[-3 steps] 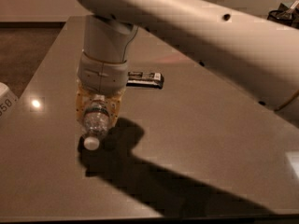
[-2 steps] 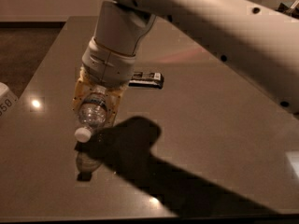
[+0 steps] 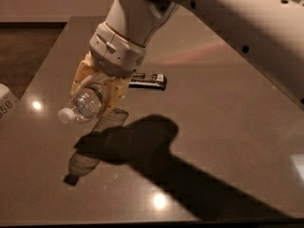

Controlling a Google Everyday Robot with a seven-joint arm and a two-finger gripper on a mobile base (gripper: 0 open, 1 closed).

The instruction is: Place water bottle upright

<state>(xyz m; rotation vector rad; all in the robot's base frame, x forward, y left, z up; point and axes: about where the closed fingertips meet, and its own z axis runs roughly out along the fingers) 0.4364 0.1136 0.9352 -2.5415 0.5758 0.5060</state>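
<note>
One bottle (image 3: 85, 104) hangs clear of the table (image 3: 228, 127), over its left side, with the cap angled down and left. The claw (image 3: 97, 99) is clamped across the bottle's body. This hold leaves the base free, probably so the wrist can rotate it upright. Behind the claw, a flat dark object (image 3: 148, 80) lies on the table. The arm (image 3: 213, 13) descends from upper right, wrist tilted leftward.

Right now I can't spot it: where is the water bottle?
Left of centre in the camera view, the water bottle is held in the gripper, above the table, cap pointing left.
</note>
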